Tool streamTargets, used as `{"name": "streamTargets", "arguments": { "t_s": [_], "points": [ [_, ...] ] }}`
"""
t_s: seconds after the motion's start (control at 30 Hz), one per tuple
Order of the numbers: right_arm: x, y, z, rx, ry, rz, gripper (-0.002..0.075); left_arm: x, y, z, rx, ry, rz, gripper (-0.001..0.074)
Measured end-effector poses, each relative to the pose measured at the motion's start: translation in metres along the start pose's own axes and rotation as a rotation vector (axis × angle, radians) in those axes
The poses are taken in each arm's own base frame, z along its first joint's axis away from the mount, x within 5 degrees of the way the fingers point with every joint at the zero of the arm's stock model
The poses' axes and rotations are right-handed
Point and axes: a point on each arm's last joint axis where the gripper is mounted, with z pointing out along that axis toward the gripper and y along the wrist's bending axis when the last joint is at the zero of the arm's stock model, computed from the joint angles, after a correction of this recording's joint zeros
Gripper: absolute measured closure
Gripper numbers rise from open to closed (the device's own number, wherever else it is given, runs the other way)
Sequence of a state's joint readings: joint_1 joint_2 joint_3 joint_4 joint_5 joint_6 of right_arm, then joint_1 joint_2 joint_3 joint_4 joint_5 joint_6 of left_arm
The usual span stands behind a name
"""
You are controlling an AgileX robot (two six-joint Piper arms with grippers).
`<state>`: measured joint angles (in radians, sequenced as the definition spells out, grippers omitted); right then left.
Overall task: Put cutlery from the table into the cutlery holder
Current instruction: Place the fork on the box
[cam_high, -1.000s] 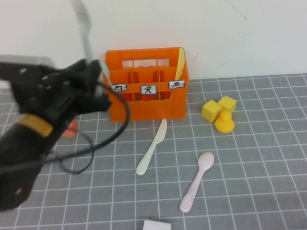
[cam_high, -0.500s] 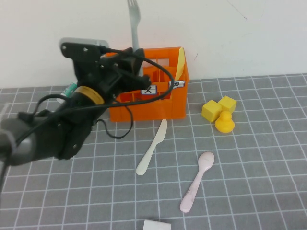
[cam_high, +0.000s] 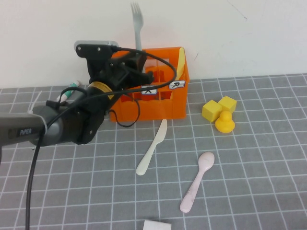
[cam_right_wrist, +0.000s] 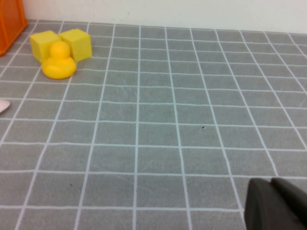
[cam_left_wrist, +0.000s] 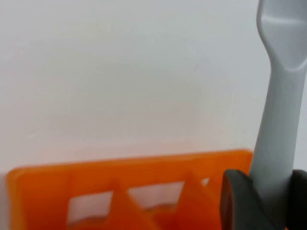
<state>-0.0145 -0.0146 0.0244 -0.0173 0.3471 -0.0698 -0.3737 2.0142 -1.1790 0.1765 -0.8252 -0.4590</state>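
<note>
My left gripper [cam_high: 139,61] is shut on the handle of a grey fork [cam_high: 137,23], held upright with its tines up, over the middle of the orange cutlery holder [cam_high: 158,104]. In the left wrist view the fork [cam_left_wrist: 278,115] stands between the dark fingers [cam_left_wrist: 240,203], with the holder [cam_left_wrist: 96,191] below. A yellow knife [cam_high: 180,64] stands in the holder's right compartment. A cream knife [cam_high: 152,146] and a pink spoon [cam_high: 197,181] lie on the mat in front. My right gripper [cam_right_wrist: 276,203] is shut and empty, low over the mat, out of the high view.
Two yellow cubes and a yellow duck [cam_high: 219,114] sit right of the holder; they also show in the right wrist view [cam_right_wrist: 58,60]. A white object [cam_high: 157,224] lies at the front edge. A white and green item [cam_high: 71,89] lies behind my left arm.
My left arm has swung right with the fork, from left of the holder to over its middle. Everything else is unmoved.
</note>
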Motion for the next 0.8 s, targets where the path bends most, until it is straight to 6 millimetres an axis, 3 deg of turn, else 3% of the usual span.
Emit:
{"name": "streamTargets", "arguments": {
  "t_s": [0.13,0.3,0.5,0.67,0.8],
  "points": [
    [0.000,0.000,0.000,0.000,0.000,0.000,0.0729,0.010,0.011,0.000,-0.037,0.062,-0.018,0.0572],
    [0.000,0.000,0.000,0.000,0.000,0.000,0.0729,0.013,0.010,0.001,-0.005,0.100,-0.009,0.0565],
    [0.000,0.000,0.000,0.000,0.000,0.000,0.0729,0.014,0.007,0.001,0.017,0.111,-0.018,0.0459],
    [0.000,0.000,0.000,0.000,0.000,0.000,0.0729,0.012,0.007,0.001,0.020,0.105,-0.061,0.0437],
    [0.000,0.000,0.000,0.000,0.000,0.000,0.0729,0.000,0.001,-0.002,0.030,0.107,-0.050,0.0465]
  ]
}}
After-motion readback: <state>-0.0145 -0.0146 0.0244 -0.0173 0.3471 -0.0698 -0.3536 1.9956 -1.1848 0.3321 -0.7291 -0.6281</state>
